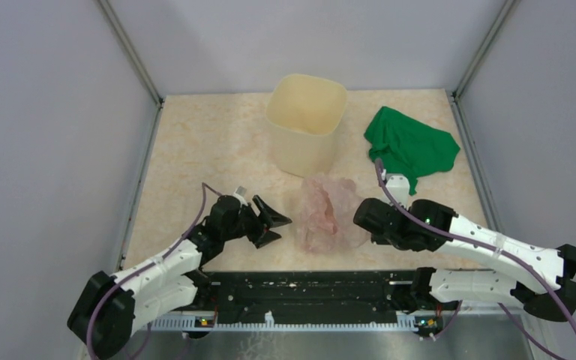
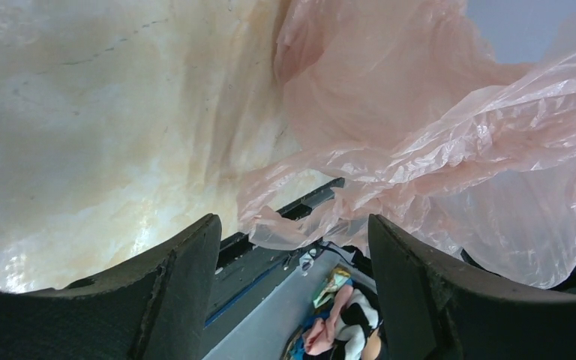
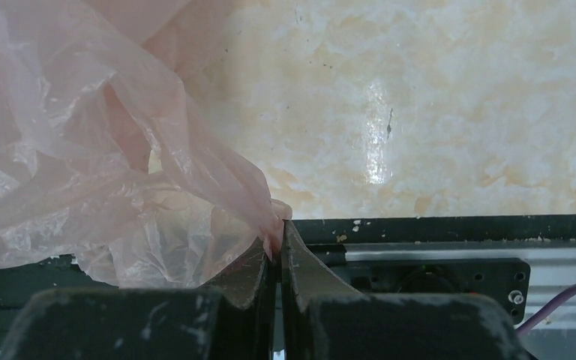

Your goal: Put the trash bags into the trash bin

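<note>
My right gripper (image 3: 277, 234) is pinching a fold of the bag (image 1: 324, 214), its fingers nearly meeting around the film. My left gripper (image 2: 292, 232) is gaping wide just beside the bag's other side, holding nothing. The bag is hanging crumpled between them over the desk (image 1: 210, 142), near the middle of the near edge. The bin (image 1: 304, 146) is standing upright by the middle of the far edge, and a green cloth (image 1: 409, 146) is lying toward the far right corner.
</note>
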{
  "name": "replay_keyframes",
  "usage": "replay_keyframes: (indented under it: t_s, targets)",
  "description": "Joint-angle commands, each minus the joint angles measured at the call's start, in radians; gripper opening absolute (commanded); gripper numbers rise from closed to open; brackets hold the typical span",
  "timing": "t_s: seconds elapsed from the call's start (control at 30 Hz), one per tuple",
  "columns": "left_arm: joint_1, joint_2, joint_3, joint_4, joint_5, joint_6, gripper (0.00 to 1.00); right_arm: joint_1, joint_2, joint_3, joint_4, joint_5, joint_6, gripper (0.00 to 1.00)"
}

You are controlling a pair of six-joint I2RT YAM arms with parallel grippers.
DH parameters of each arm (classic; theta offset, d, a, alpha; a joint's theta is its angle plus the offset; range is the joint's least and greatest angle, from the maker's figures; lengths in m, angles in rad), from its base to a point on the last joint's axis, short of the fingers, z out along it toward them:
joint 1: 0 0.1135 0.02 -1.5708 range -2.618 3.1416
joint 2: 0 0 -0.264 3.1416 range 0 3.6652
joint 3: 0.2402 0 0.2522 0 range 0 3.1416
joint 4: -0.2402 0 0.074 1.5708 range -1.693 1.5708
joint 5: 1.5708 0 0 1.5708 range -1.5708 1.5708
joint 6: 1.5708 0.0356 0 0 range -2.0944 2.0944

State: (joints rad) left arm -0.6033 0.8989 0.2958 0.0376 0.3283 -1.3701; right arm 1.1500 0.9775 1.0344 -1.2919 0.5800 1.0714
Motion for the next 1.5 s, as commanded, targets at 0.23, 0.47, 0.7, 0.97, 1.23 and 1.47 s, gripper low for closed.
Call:
replay_keyframes:
  t_s: [0.23,0.47,0.7,0.97,1.23,1.47]
  targets:
    - [-0.104,0.237,0.174,0.093,0.029,0.299,0.73,0.003,0.044,0.026,-0.047,0.056,0.046,0.0]
    - [-0.137,0.322,0.168,0.129,0.017,0.377,0.66,0.002,0.019,0.037,-0.056,0.062,0.044,0.0]
    - [-0.184,0.388,0.194,0.105,-0.049,0.383,0.62,0.002,0.021,0.035,-0.05,0.054,0.04,0.0]
    - [-0.254,0.454,0.204,0.161,-0.186,0.336,0.63,0.001,0.014,0.046,-0.031,0.049,0.031,0.0]
    - [-0.326,0.515,0.24,0.278,-0.311,0.302,0.25,0.002,0.022,0.117,0.005,0.08,-0.024,0.0]
    - [-0.322,0.3,0.355,-0.061,-0.505,0.455,0.0,0.002,-0.08,0.133,0.258,0.018,-0.252,0.36]
